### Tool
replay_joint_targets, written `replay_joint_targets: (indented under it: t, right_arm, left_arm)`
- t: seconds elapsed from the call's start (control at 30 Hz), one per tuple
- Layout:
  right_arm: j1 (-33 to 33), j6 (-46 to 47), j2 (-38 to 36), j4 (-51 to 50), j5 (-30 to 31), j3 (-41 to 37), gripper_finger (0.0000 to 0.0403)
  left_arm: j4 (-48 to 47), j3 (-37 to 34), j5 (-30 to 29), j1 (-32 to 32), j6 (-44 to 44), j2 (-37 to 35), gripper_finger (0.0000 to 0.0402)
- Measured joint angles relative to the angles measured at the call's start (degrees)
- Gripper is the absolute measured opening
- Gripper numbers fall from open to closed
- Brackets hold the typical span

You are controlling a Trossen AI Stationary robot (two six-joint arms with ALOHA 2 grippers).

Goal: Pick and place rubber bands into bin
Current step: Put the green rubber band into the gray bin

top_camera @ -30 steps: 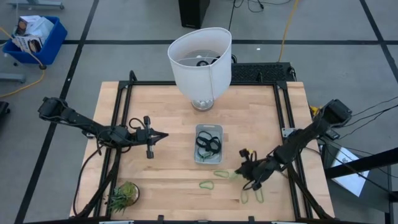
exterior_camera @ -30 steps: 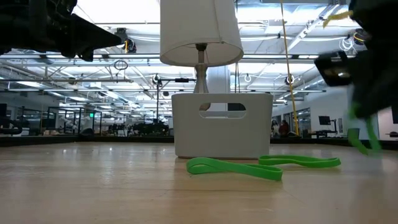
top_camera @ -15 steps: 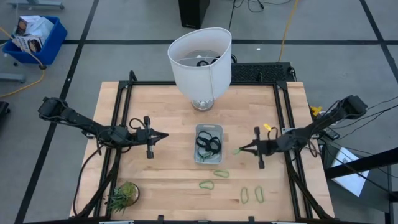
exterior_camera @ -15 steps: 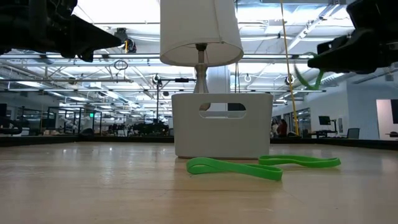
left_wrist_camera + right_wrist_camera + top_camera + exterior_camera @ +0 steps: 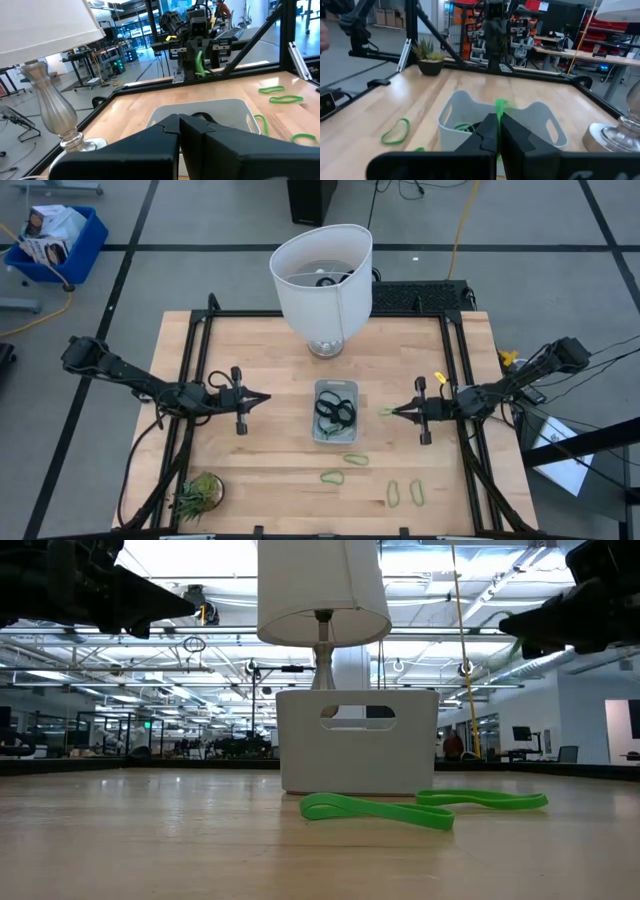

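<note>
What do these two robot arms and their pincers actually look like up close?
Both arms are slim, black and jointed, with dark cables trailing off the table. The left gripper and right gripper each end in two flat black fingers tapering to a point, set on a boxy black head. A small yellow tag sits near the right wrist.

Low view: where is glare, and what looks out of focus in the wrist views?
Low view: bright ceiling glare behind the lampshade, arms in dark silhouette. Left wrist view: the left pincer is blurred, the bin sharper. Right wrist view: the right pincer is blurred, holding a green rubber band.
</note>
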Motion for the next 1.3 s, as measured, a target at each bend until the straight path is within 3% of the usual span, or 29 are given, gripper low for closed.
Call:
replay_joint_targets:
  t: [0.27, 0.8, 1.17, 1.3]
  right_arm:
    - [-0.03, -2.60, 5.03, 0.70, -3.21, 9.41, 0.0000]
    - [-8.67, -4.07, 39.76, -12.21, -6.56, 36.47, 0.0000]
    - [-13.58, -0.29, 47.94, -13.43, -11.88, 40.05, 0.0001]
    - [-13.57, -0.68, 48.74, -13.57, -12.51, 40.07, 0.0031]
  left_arm:
    - [0.07, 0.00, -0.25, 1.00, 0.07, -0.02, 0.0006]
    - [0.42, 0.00, -0.08, 1.64, -2.01, -0.02, 0.0006]
    - [0.42, 0.00, -0.01, 1.64, -1.90, -0.02, 0.0006]
    - [0.39, 0.00, 0.01, 1.64, -1.83, -0.01, 0.0006]
